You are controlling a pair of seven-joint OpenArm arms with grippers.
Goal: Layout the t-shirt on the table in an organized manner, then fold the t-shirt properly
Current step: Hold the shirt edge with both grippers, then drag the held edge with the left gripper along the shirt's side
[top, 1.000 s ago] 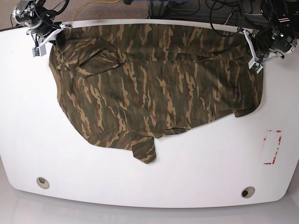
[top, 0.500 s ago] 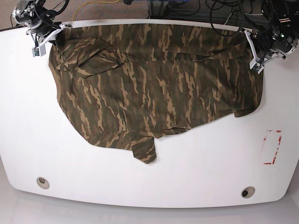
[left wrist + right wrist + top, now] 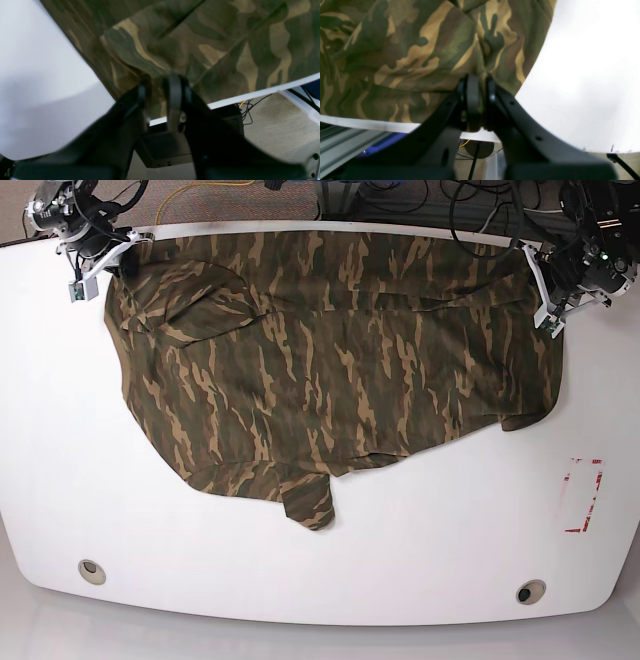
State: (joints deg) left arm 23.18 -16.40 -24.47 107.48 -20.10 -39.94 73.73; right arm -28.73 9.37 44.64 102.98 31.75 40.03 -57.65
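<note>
Base view, near edge first: white table (image 3: 420, 560) with two round grommet holes, one near-left (image 3: 91, 571), one near-right (image 3: 530, 591); red-and-white tape mark (image 3: 582, 496) toward right side. Mid-table: camouflage t-shirt (image 3: 330, 360) spread wide and mostly flat, some wrinkles, a folded flap hanging off its near hem, far edge running along far table edge. Far corners: right gripper (image 3: 100, 262) at the view's left corner of the shirt, pinched tight on cloth per right wrist view (image 3: 480, 87); left gripper (image 3: 545, 305) at the opposite corner, fingers (image 3: 174, 92) narrowly apart with shirt fabric between them, firm clamp or not: cannot tell. Beyond table: tan carpet (image 3: 250, 200), tangled black cables (image 3: 470, 205), a yellow cable (image 3: 215, 188).
</note>
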